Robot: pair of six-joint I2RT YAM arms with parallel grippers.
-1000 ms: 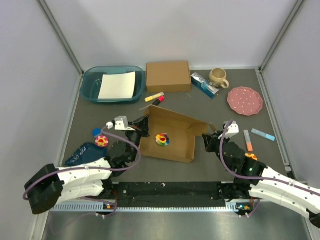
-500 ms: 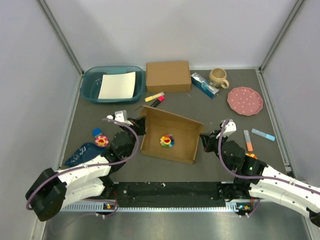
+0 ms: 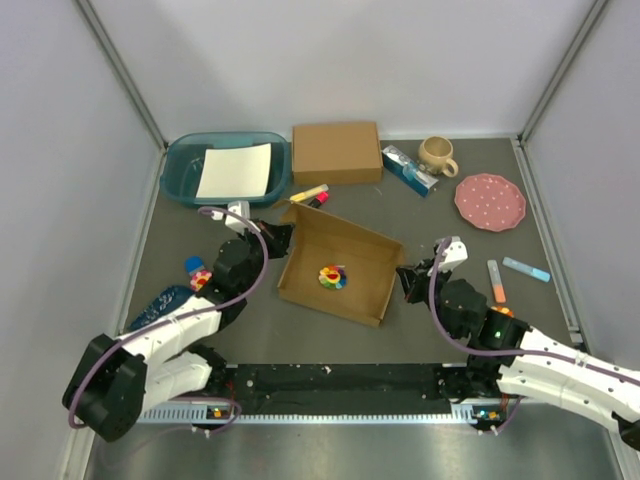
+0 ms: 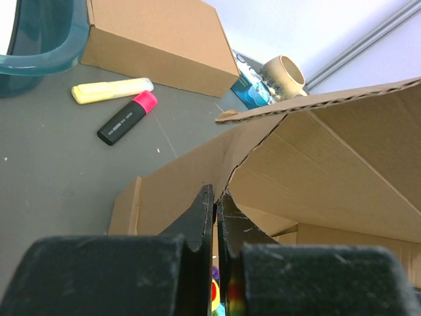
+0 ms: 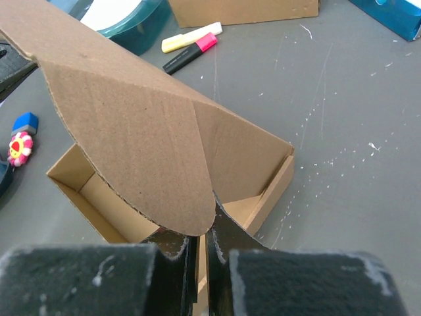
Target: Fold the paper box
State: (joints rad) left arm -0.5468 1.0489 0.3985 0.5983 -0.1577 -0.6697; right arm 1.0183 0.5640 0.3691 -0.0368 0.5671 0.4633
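Overhead rear view, close wrist views, shared paper box [image 3: 365, 262]

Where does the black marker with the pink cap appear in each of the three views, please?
Top external: the black marker lies just above centre, beyond the far left corner of the paper box.
Left wrist: upper left, pink cap pointing up and right.
Right wrist: top centre.
Shared landmark: the yellow highlighter lies right beside it in all three views.
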